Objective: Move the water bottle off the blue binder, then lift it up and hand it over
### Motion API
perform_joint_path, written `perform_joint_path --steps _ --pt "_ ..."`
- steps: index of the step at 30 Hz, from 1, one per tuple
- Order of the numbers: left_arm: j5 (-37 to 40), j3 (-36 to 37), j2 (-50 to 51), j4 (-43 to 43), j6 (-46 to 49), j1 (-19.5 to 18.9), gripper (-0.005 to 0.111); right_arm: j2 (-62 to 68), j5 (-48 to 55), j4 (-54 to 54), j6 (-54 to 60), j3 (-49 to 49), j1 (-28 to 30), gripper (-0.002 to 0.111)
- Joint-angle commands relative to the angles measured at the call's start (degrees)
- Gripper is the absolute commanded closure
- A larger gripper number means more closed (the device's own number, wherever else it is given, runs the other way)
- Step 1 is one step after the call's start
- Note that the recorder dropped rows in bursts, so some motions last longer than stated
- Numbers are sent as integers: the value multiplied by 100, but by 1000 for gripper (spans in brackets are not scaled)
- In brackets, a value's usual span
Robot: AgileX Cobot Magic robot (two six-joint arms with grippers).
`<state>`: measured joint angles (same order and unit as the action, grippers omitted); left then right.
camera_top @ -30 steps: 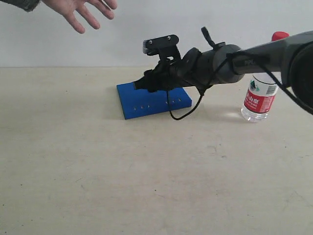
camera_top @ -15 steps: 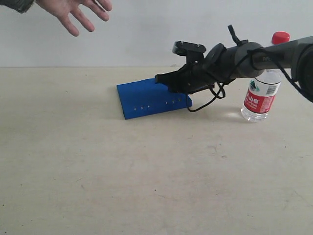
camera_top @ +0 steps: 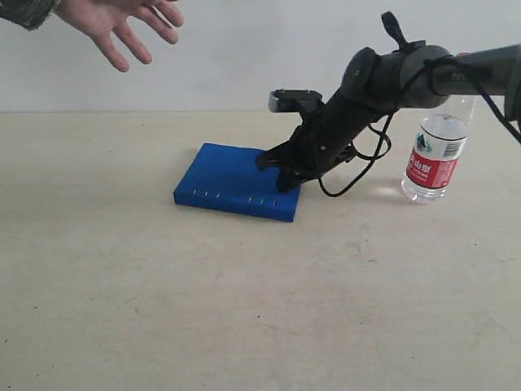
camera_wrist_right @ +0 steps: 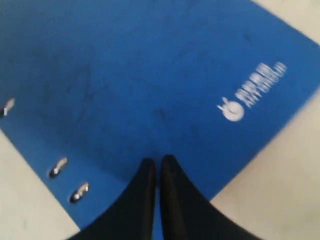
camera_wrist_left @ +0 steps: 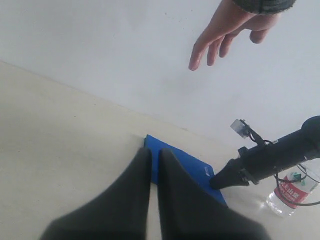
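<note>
**Binder shifted, bottle already off it**

In the last half second the blue binder [camera_top: 232, 181] has turned and slid toward the lower left of the frame; it now lies flat on the table [camera_top: 244, 309]; the right gripper [camera_top: 281, 169] is at its right edge, fingers closed together, holding nothing; the water bottle [camera_top: 434, 159] stands upright at the right of the frame, well apart from the binder, so the first step seems done; lifting the binder remains, I think; the left gripper [camera_wrist_left: 152, 172] is also closed and empty; an open hand [camera_top: 114, 24] waits at the upper left.
</note>
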<state>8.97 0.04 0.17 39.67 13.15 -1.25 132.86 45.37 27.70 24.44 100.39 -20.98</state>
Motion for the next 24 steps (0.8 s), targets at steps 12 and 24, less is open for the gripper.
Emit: perform_joint_path --steps 12,24 --pt "27 -4 -17 -9 58 49 102 246 -2571 -1097 -633 -88 -397 108" --pt "151 -4 -17 -9 58 49 102 710 -4264 -1107 -602 -88 -397 108"
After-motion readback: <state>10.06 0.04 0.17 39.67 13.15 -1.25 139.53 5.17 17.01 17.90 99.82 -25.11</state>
